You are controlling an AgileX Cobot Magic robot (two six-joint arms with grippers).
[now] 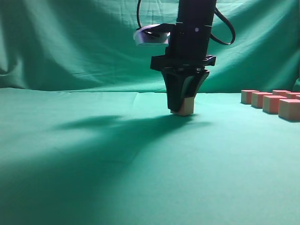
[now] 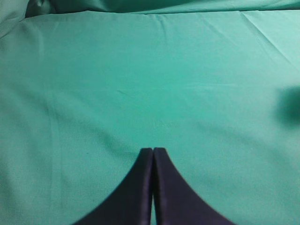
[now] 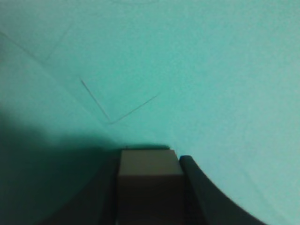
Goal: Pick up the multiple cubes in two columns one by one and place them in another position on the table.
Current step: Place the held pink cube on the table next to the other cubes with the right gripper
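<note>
My right gripper points straight down at the middle of the table and is shut on one cube. The cube's bottom sits at the green cloth. In the right wrist view the cube looks dark and fills the gap between the jaws. Several more reddish-pink cubes stand in rows at the far right edge of the exterior view. My left gripper is shut and empty over bare green cloth; it does not show in the exterior view.
The wrinkled green backdrop hangs behind the table. The right arm casts a wide shadow to the left of the held cube. A faint crease marks the cloth ahead of the right gripper.
</note>
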